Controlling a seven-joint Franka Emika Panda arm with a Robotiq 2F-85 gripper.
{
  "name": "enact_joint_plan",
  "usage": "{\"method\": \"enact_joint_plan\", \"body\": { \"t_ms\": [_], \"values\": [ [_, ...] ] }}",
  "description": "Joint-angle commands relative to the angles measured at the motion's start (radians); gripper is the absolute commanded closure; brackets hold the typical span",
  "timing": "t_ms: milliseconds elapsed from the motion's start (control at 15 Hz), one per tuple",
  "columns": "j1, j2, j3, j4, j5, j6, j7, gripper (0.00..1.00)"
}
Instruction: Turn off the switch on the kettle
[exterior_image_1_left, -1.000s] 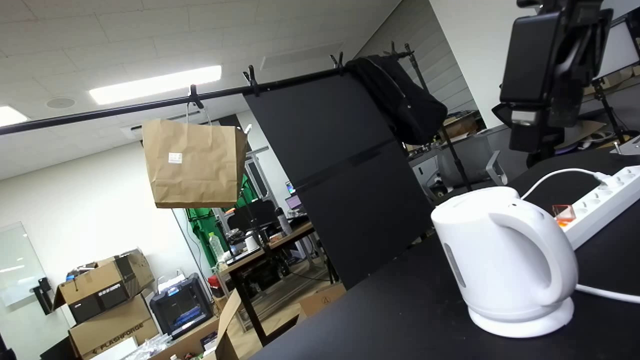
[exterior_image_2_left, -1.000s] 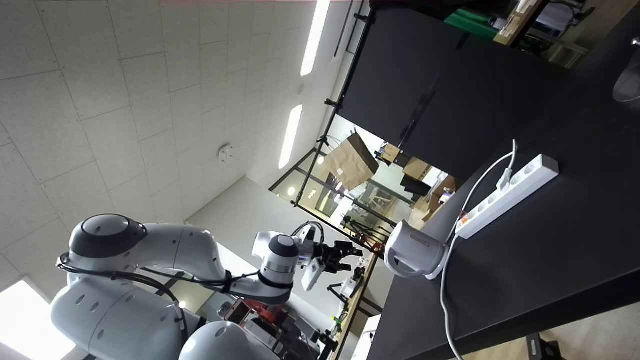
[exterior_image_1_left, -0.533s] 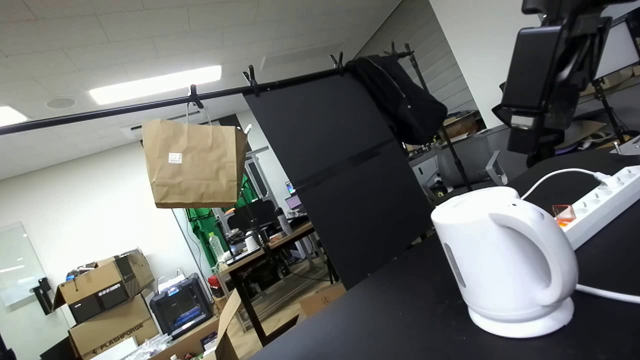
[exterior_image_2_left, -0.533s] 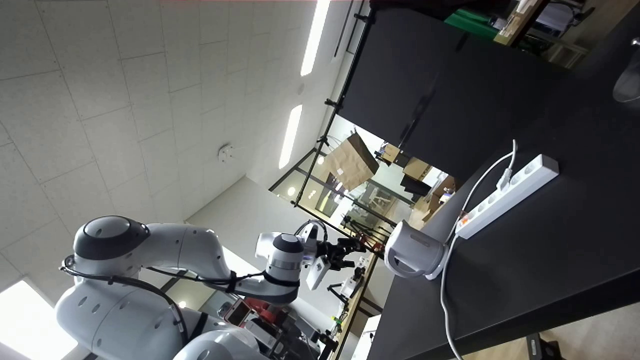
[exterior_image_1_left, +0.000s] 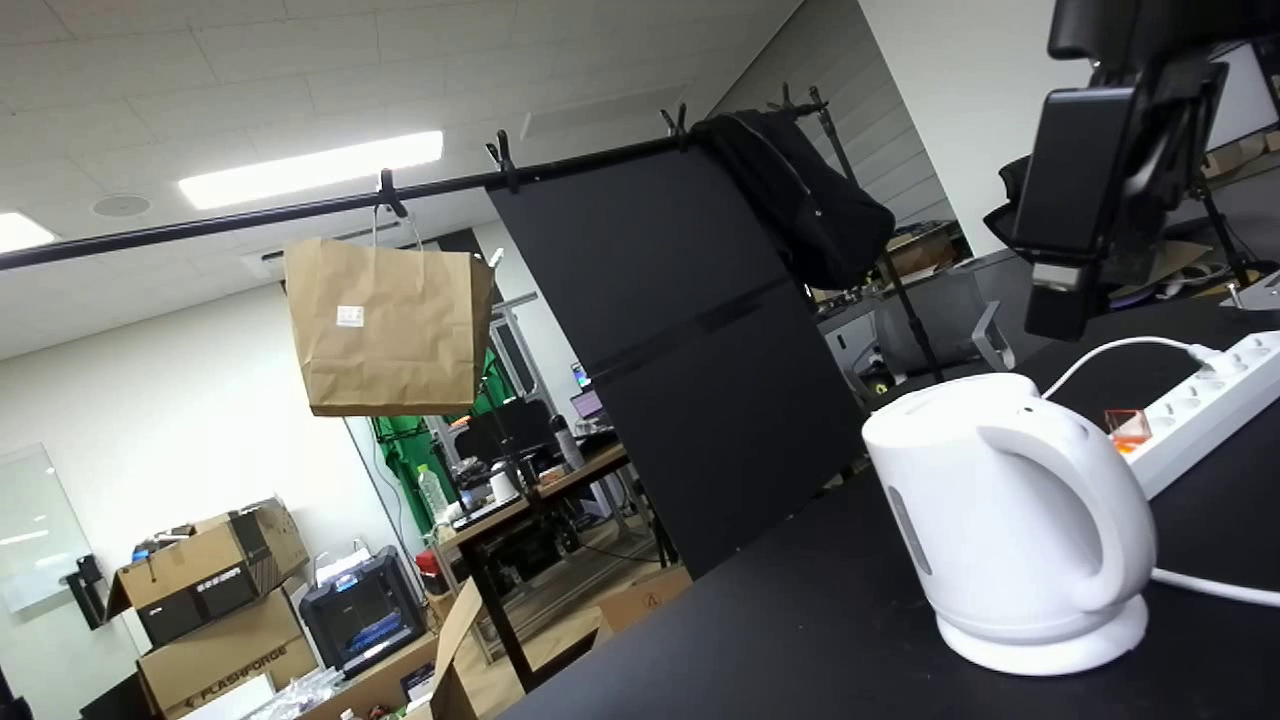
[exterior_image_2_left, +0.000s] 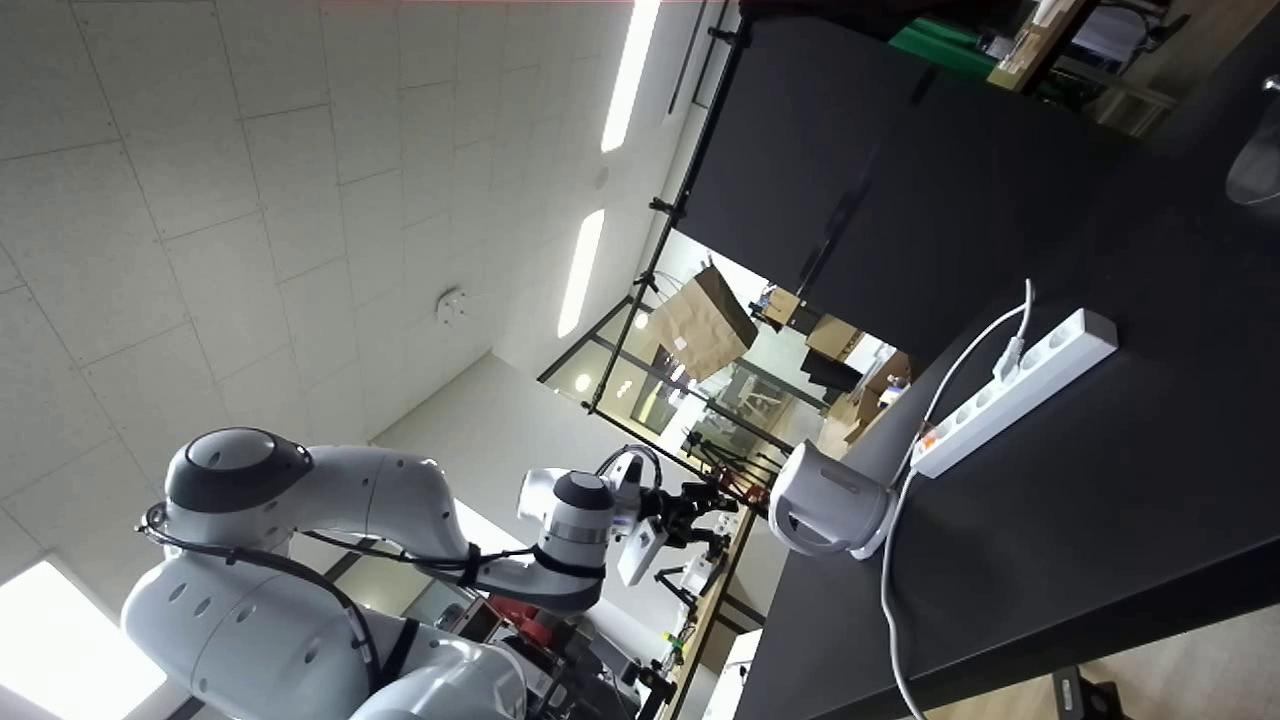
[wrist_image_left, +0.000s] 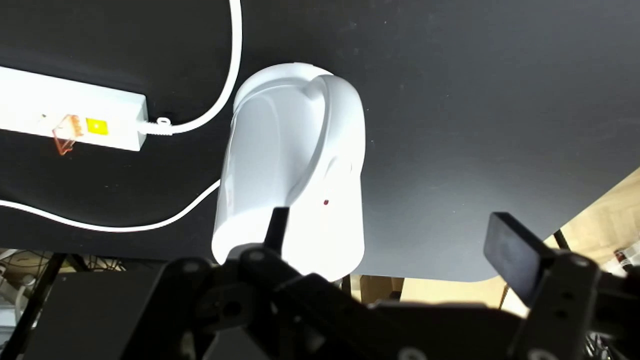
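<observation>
The white kettle (exterior_image_1_left: 1010, 540) stands upright on its round base on the black table, in both exterior views; it also shows here (exterior_image_2_left: 830, 495). In the wrist view I see the kettle (wrist_image_left: 275, 145) from above, its handle on the right and a small dark red spot near the handle's top. I cannot make out the switch's position. My gripper (wrist_image_left: 392, 232) is open and empty, its fingers wide apart. The left finger overlaps the kettle's top in the wrist view. In an exterior view the gripper (exterior_image_2_left: 728, 522) is above and slightly to the right of the kettle, apart from it.
A white power strip (exterior_image_2_left: 1015, 395) with a plugged-in cord lies beside the kettle; it also shows in the wrist view (wrist_image_left: 75, 110). White cables (wrist_image_left: 232, 65) run close to the kettle. The black table (wrist_image_left: 475, 125) ends in a rounded corner. A black panel (exterior_image_1_left: 700, 340) hangs behind.
My gripper has moved slightly lower and a little closer to the kettle, and the arm has shifted with it. The kettle and power strip have not moved.
</observation>
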Motion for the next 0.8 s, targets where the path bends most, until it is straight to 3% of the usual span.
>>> {"method": "enact_joint_plan", "body": {
  "t_ms": [0, 733],
  "values": [
    [0.001, 0.000, -0.001, 0.000, 0.000, 0.000, 0.000, 0.00],
    [-0.017, -0.007, 0.009, 0.008, -0.005, -0.004, 0.005, 0.00]
  ]
}}
